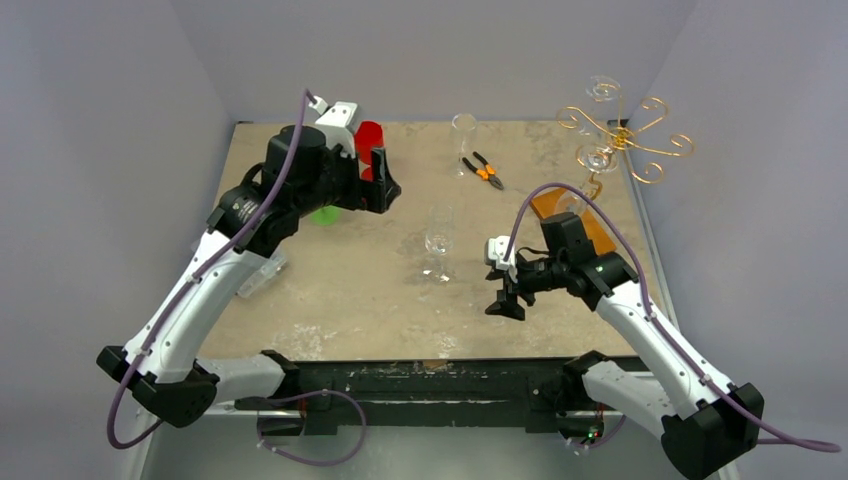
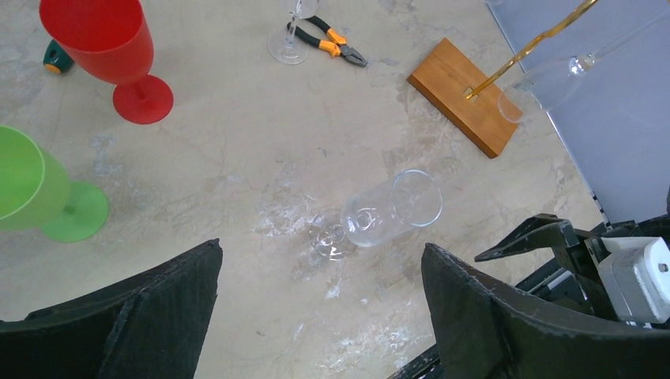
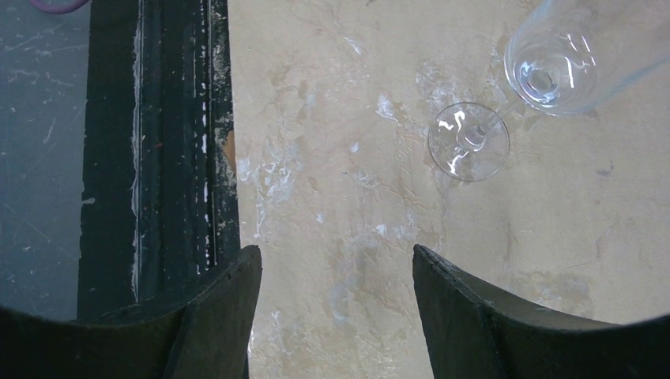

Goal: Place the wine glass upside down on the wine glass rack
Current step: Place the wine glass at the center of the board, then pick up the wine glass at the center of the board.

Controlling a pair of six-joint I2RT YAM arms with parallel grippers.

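A clear wine glass [image 1: 438, 245] stands upright mid-table; it also shows in the left wrist view [image 2: 391, 209] and in the right wrist view [image 3: 545, 71]. The wine glass rack [image 1: 625, 135], gold wire on a wooden base [image 2: 466, 95], stands at the back right, with two clear glasses hanging from its arms. My right gripper [image 1: 508, 303] hangs low, just right of the glass and apart from it, open and empty [image 3: 336, 264]. My left gripper [image 1: 385, 185] is raised at the back left, open and empty [image 2: 321, 246].
A red goblet [image 2: 111, 47] and a green goblet [image 2: 39, 189] stand at the back left. Another clear glass [image 1: 463, 135] and orange-handled pliers [image 1: 485, 170] sit at the back middle. The table's dark front edge [image 3: 174, 118] runs close in front of my right gripper.
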